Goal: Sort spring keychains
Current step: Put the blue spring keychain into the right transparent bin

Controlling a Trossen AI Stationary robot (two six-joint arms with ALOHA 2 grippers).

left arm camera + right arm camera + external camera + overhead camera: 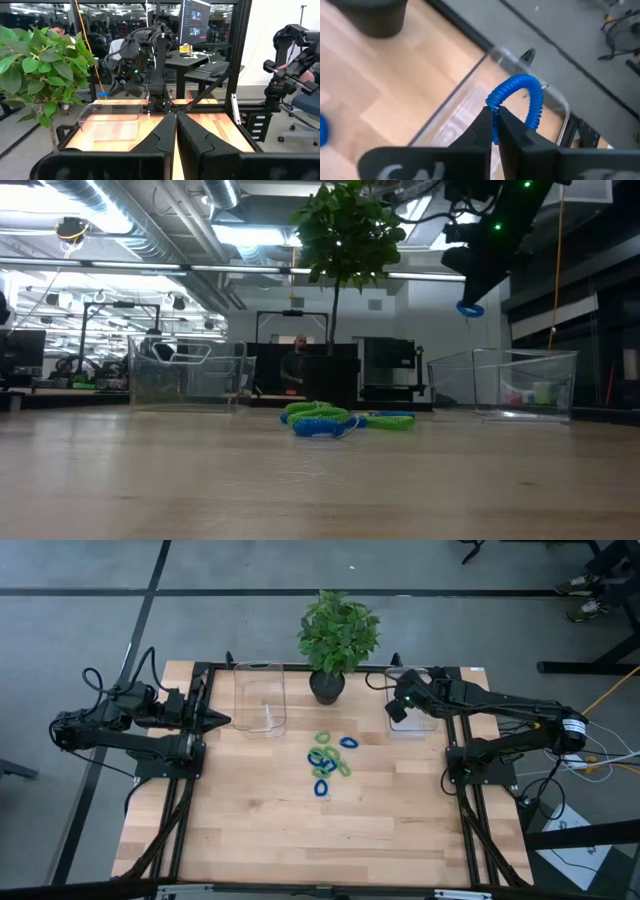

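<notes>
Several blue and light green spring keychains lie in a loose pile (330, 760) mid-table, also seen in the low view as the pile (340, 418). My right gripper (492, 112) is raised over the right clear bin (418, 726), shut on one blue keychain (517, 97) that also shows as the blue loop (470, 309) in the low view. My left gripper (218, 721) waits shut at the table's left side, next to the left clear bin (262, 700). My right gripper pinches the blue keychain between its two fingers at one end of the coiled loop (494, 102). The fingers come from above, slanting down. The loop is lifted clear and hangs at the fingertips, above the right bin's rim (500, 355).
A leafy potted plant (335, 640) stands at the far edge between the two bins. The left bin (185, 375) and right bin (510, 385) sit on the far half. Bare wood (300, 830) spreads across the near half. A person (297, 365) shows in the room beyond.
</notes>
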